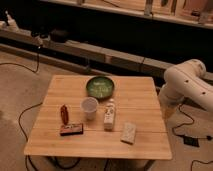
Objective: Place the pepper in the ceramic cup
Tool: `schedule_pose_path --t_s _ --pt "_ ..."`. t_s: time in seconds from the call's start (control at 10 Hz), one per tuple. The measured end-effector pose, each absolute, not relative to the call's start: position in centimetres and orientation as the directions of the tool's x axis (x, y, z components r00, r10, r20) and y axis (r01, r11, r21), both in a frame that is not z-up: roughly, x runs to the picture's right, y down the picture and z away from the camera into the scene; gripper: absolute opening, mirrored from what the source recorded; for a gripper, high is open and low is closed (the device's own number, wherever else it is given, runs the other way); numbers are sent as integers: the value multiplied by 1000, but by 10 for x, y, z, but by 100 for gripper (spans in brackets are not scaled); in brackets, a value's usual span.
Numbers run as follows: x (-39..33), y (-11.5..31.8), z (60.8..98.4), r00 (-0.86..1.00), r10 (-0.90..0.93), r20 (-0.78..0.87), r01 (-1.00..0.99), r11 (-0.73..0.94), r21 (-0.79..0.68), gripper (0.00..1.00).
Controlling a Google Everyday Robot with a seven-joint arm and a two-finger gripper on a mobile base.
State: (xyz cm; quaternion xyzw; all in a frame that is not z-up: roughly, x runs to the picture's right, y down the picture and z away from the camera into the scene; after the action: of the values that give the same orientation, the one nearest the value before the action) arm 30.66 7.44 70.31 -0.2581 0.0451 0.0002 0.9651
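Starting with the biggest thing: a light wooden table with a plank top sits in the middle of a dim room, and everything else is laid out on it. Off its right edge is the bulky white robot arm, folded up. Its lower end hangs down just beside the table's right side, and that's where the gripper is. It's over the floor rather than over the tabletop. Honestly I can't tell whether it's spread or closed from this angle, and I can't make out anything in it.

Next down in size, a wide round green bowl sits at the back middle of the table. Just in front of it and a touch to the left is the plain white round ceramic cup, upright with its mouth facing up. A slim white bottle stands upright just to the right of the cup. A flat dark rectangular box with a reddish edge lies near the front left, and a pale rectangular block lies front right of the bottle.

Smallest of the lot: the small dark-red chili-shaped pepper. It's lying flat on the wood to the left of the cup, near it but not touching, just behind the dark box and well apart from the gripper.
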Motion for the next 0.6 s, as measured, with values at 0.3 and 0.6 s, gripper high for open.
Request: schedule_pose_path --t_s 0.3,0.6 --pt "315 -3 741 982 -184 -52 144 889 -434 65" --pt "256 -88 780 910 -397 114 411 841 -352 65"
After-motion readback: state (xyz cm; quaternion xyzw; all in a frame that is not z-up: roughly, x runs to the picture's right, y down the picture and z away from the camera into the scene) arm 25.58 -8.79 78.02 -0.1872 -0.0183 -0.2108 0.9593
